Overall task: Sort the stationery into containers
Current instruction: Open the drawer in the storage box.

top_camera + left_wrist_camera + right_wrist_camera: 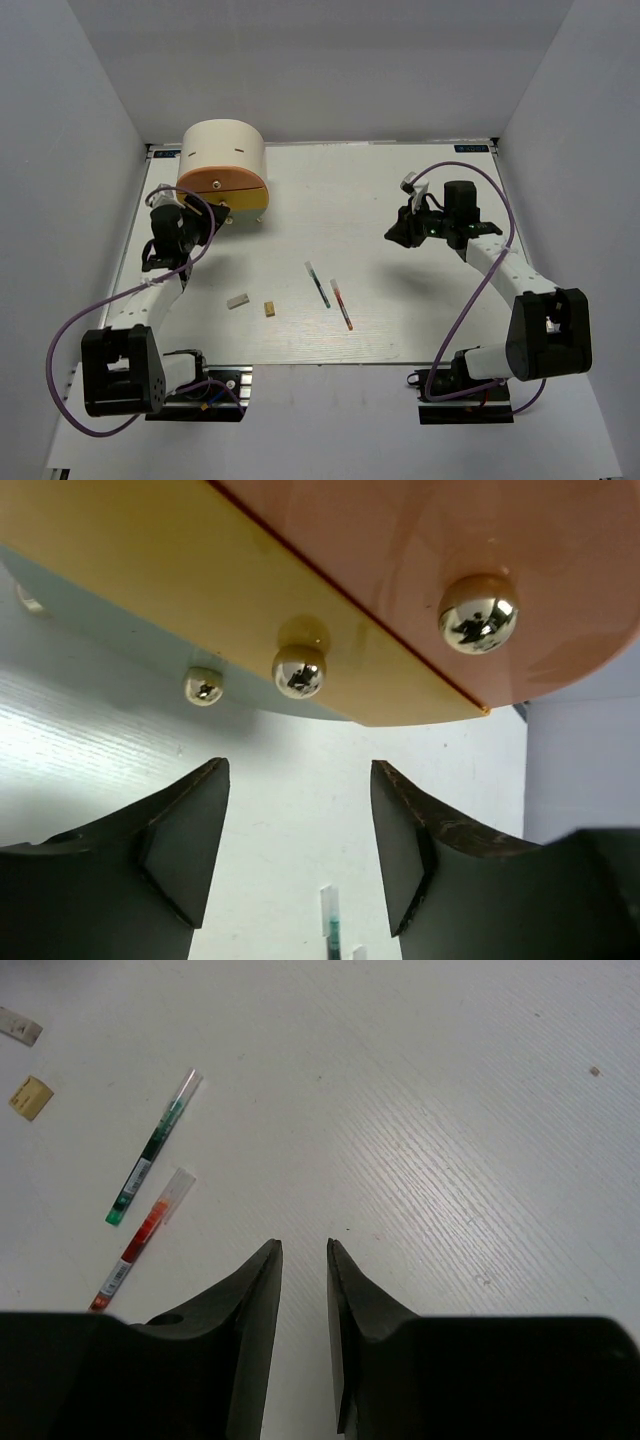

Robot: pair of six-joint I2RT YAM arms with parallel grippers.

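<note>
My left gripper (197, 220) (300, 780) is spread wide with nothing between the fingers, and it hovers just in front of the cream drum (225, 148) at the far left of the table (360, 190). In my left wrist view the orange tray (450, 530) lies on top of the yellow tray (180, 560), and each one carries a small shiny knob (478, 613) (299, 672). A third knob (203, 686) shows lower, on a pale part under them. My fingers touch none of these knobs.

My right gripper (398, 233) (305, 1250) is nearly pressed together, only a narrow slit stays open, and it pinches nothing. It hangs above bare table at the right side, well apart from the stationery.

The two thin pens lie side by side near the middle of the table: the green pen (318, 284) (152, 1150) and the red pen (341, 304) (140, 1240). To the left of them lie the grey block (237, 300) (18, 1025) and the tan block (270, 309) (30, 1098), close together but not touching
</note>
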